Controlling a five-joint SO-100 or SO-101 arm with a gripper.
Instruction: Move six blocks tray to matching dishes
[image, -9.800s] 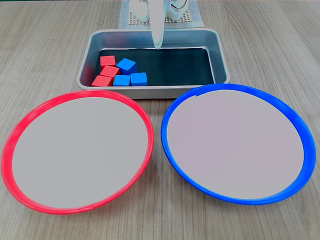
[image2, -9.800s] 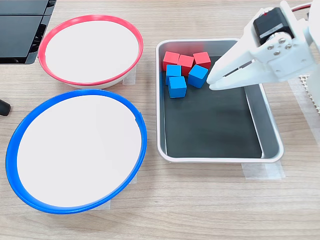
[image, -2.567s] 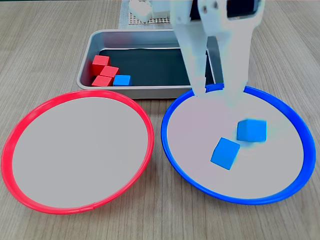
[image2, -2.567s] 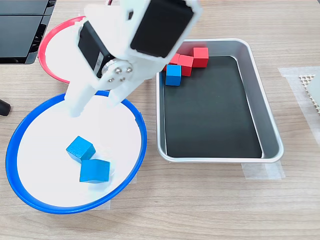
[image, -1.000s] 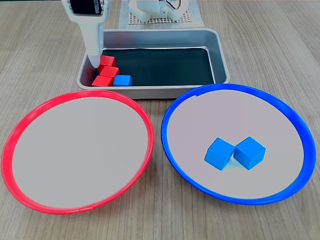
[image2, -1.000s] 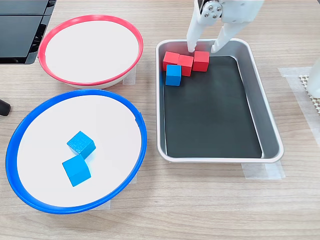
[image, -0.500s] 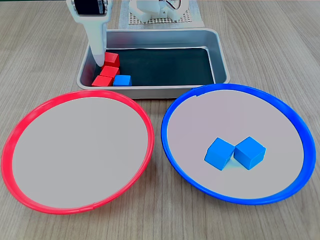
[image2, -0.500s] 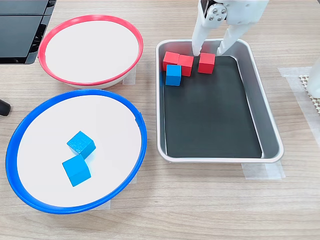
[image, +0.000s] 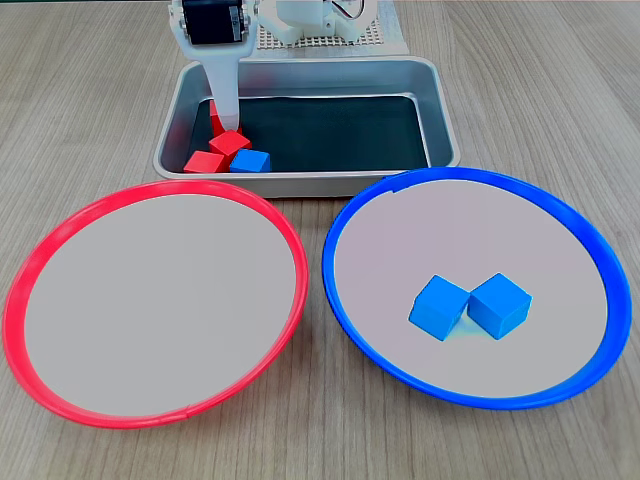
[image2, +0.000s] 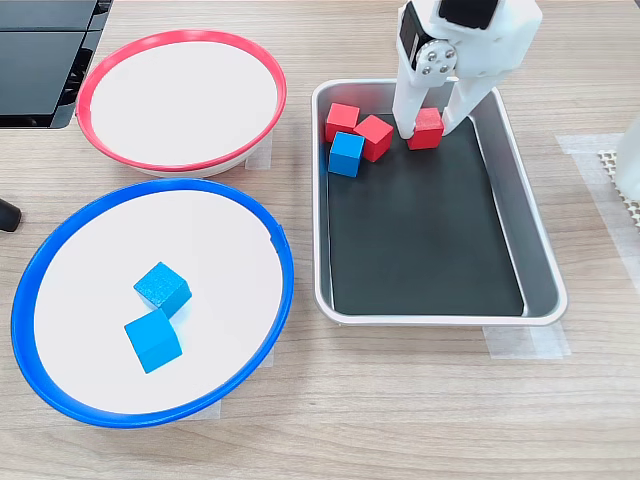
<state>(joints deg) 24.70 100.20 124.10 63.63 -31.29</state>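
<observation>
The gripper (image2: 428, 128) reaches down into the tray (image2: 540, 262), its two white fingers set on either side of a red block (image2: 427, 129) and touching or nearly touching it — whether they truly pinch it cannot be told. In a fixed view the near finger (image: 227, 105) hides most of that block. Just beside lie two more red blocks (image2: 374, 137) (image2: 341, 122) and a blue block (image2: 346, 153), bunched toward one end wall of the tray; the rest of the dark bottom is bare. The red-rimmed dish (image2: 180, 98) holds nothing. In the blue-rimmed dish (image: 470, 288) two blue cubes (image: 438, 307) (image: 500, 305) sit touching, away from the rim.
</observation>
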